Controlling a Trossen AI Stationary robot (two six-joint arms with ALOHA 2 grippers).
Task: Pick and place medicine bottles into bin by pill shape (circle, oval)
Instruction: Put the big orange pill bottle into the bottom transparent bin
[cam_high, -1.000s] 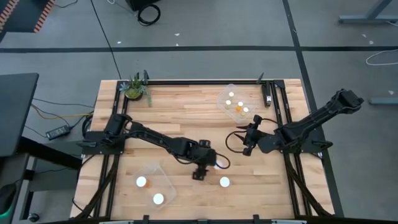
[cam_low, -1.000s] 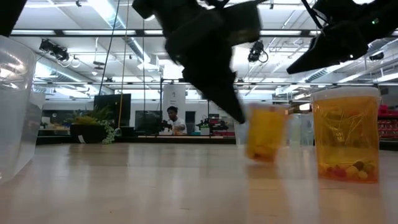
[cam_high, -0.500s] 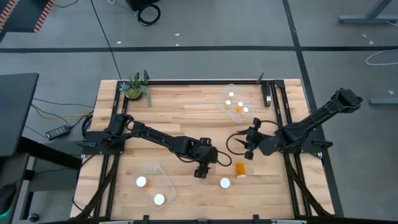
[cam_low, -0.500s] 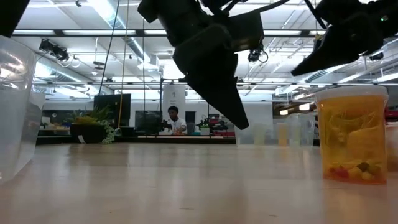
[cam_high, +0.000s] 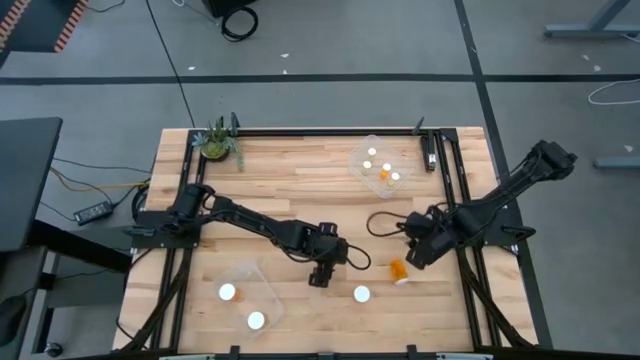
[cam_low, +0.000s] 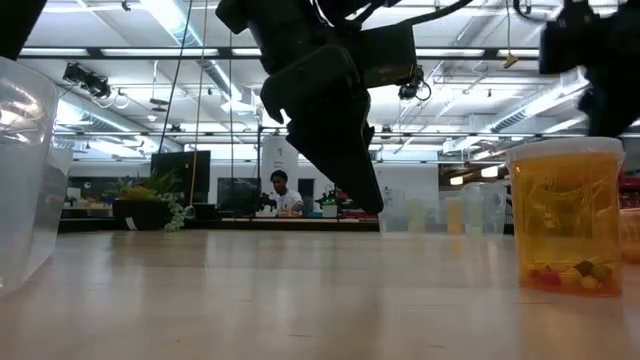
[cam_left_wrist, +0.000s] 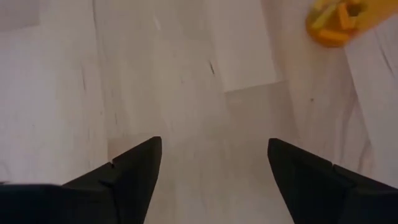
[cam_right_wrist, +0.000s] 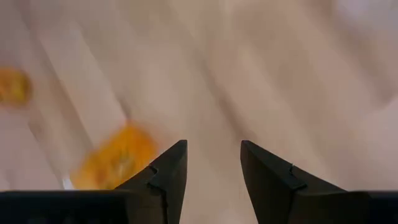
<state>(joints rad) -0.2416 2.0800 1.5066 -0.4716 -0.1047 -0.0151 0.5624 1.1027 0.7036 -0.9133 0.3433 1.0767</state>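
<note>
One orange medicine bottle (cam_high: 400, 270) lies on its side on the wood, just off my right gripper (cam_high: 413, 258), which points steeply down and is open with nothing between its fingers (cam_right_wrist: 213, 155). It shows blurred in the right wrist view (cam_right_wrist: 115, 158). A second bottle (cam_high: 361, 294) stands upright on its base near the front edge, also seen in the low view (cam_low: 565, 215). My left gripper (cam_high: 321, 277) hovers open over bare wood (cam_left_wrist: 214, 155), to the left of both bottles. A clear bin (cam_high: 262, 282) at the front left holds two bottles. A rectangular clear bin (cam_high: 360, 152) at the far right holds four.
A small potted plant (cam_high: 217, 141) stands at the far left corner. Black frame rails (cam_high: 452, 180) run along the table's right side. Bare wood lies between the two bins. A person (cam_low: 279, 192) shows far back in the room.
The bottle beside my left gripper has tipped over and rolled toward the table's right edge; it now lies on its side. My right gripper has moved toward the near edge, toward that bottle, and has tipped and rolled to point steeply down.
</note>
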